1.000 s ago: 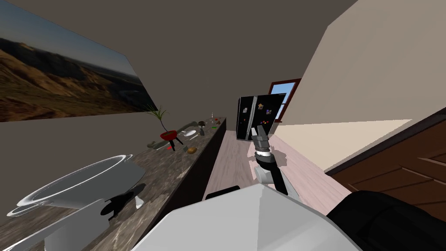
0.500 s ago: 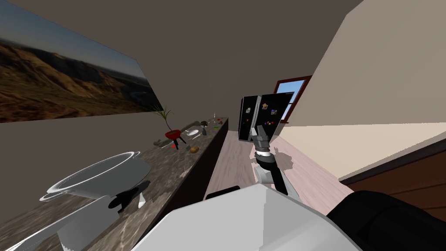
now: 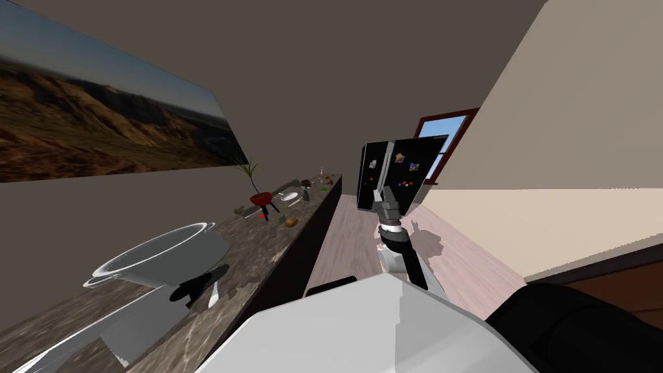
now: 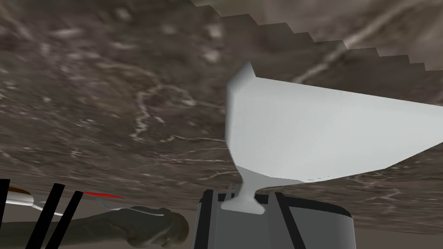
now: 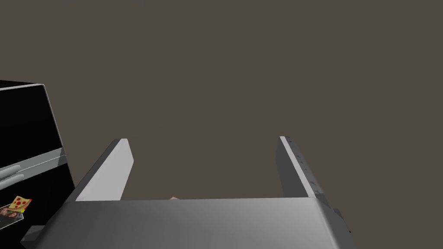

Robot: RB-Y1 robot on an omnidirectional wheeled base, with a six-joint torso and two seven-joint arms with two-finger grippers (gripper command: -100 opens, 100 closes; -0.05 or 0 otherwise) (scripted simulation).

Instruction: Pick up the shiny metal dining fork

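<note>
Open floor [image 3: 343,239] is left between the counter [image 3: 259,252] edge, left, and the right wall [image 3: 570,129]. The right claw [image 5: 203,140] is held wide, empty. What may be the fork [image 3: 292,202] lies far along the counter.

On the dark marbled counter [image 3: 256,249], left: large silvery metal pot [image 3: 162,256] nearest, red-potted green plant [image 3: 260,199] farther, perhaps dishes beyond. Tall black fridge [image 3: 404,171] right of its far end.
</note>
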